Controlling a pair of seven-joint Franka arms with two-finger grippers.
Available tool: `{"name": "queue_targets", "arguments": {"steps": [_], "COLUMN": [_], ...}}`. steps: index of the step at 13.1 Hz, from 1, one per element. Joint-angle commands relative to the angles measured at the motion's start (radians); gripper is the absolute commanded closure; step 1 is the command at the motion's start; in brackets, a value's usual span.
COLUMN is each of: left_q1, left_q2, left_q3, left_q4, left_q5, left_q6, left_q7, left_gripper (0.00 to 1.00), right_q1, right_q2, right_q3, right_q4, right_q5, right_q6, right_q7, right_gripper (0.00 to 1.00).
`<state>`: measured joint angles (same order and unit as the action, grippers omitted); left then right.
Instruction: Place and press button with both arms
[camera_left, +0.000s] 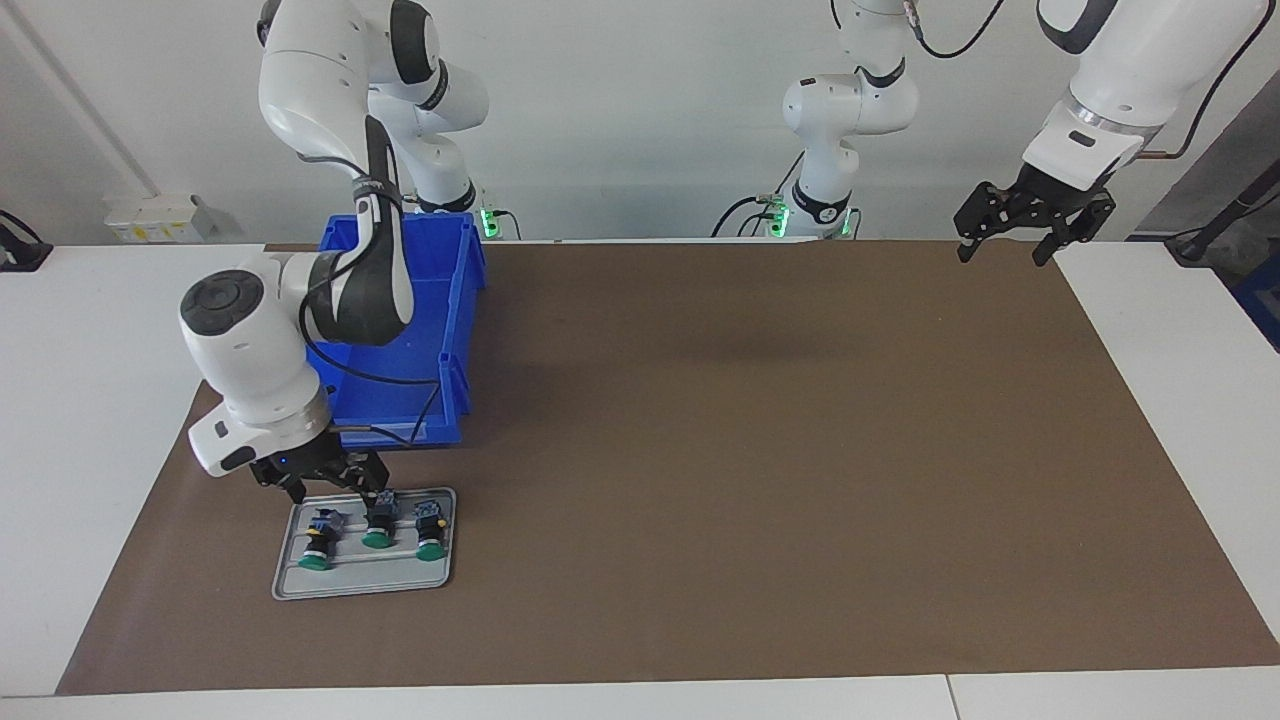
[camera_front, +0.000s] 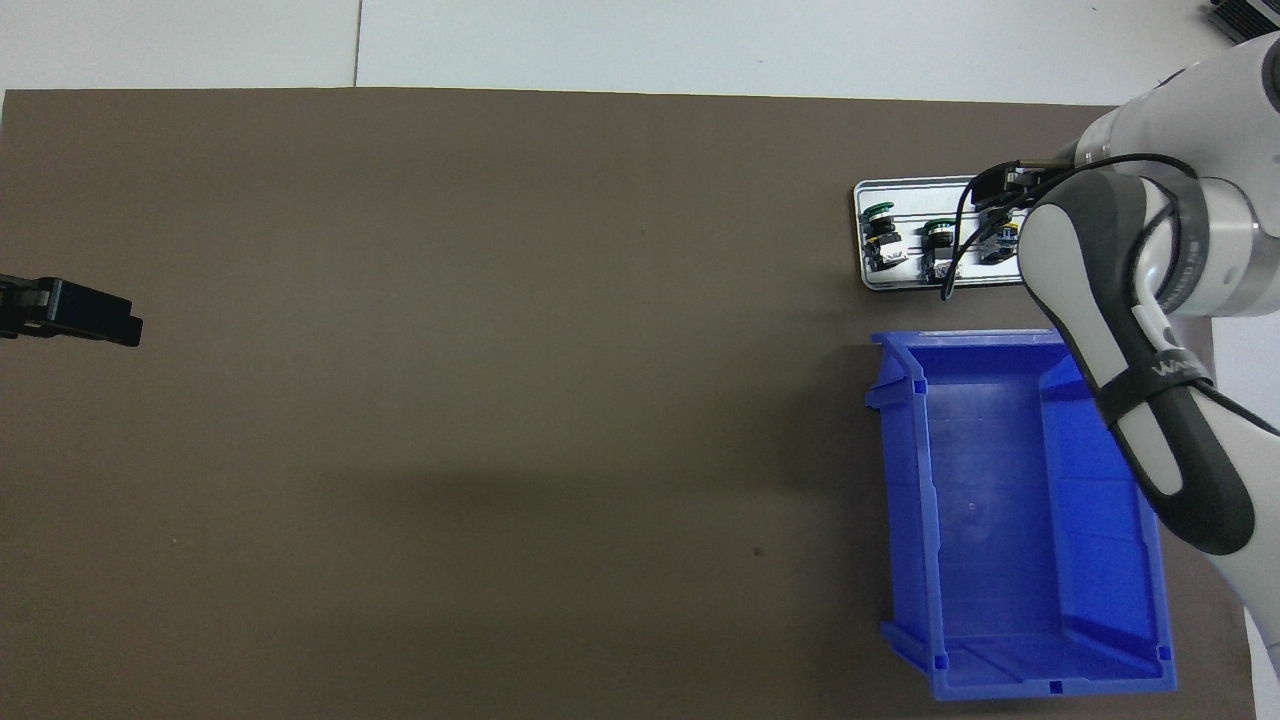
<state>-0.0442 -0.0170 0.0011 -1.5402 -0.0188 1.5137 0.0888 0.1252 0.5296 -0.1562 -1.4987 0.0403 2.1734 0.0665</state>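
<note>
Faintly, white lettering marks the right arm (camera_front: 1150, 380), unreadable.

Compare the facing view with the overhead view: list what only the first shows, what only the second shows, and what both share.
Only the facing view shows both arm bases, the whole open left claw waiting over the brown mat's corner, and the open right claw low over the grey rectangular tray, with all three green-capped push buttons unobstructed.

Only the overhead view shows the blue plastic bin's empty floor; there the right arm hides one button and its own claw.

Both share mat, tray, bin and buttons.
</note>
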Motion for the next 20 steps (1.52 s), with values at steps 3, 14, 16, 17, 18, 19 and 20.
{"name": "queue_targets", "arguments": {"steps": [3,14,16,17,18,19,20], "left_q1": [0.01,0.01,0.01,0.01,0.01,0.01,0.01], "left_q2": [-0.028,-0.028,-0.028,-0.028,-0.028,-0.028,-0.028], "left_q3": [-0.007,-0.007,-0.007,-0.007,-0.007,-0.007,-0.007], "left_q4": [-0.029,-0.029,-0.028,-0.028,-0.029,-0.029,-0.028], "left_q5": [0.014,0.014,0.014,0.014,0.014,0.014,0.014], "left_q6": [-0.006,-0.006,-0.006,-0.006,-0.006,-0.006,-0.006], "left_q7": [0.003,0.003,0.003,0.003,0.003,0.003,0.003], "left_gripper": [0.0,0.0,0.0,0.0,0.0,0.0,0.0], "right_q1": [-0.006,-0.012,-0.004,-0.004,-0.004,-0.001,0.004], "right_q2": [0.017,0.01,0.018,0.029,0.041,0.041,0.035], "right_q3": [0.02,0.024,0.026,0.026,0.026,0.026,0.024], "right_q4": [-0.125,-0.2,-0.125,-0.065,-0.004,0.041,0.073], "right_q5": [0.024,0.026,0.024,0.02,0.006,0.004,0.004], "right_q6": [0.166,0.218,0.166,0.113,0.048,-0.01,-0.044], "right_q7": [-0.086,-0.175,-0.104,-0.046,0.008,0.048,0.085], "right_gripper": [0.0,1.0,1.0,1.0,1.0,1.0,1.0]}}
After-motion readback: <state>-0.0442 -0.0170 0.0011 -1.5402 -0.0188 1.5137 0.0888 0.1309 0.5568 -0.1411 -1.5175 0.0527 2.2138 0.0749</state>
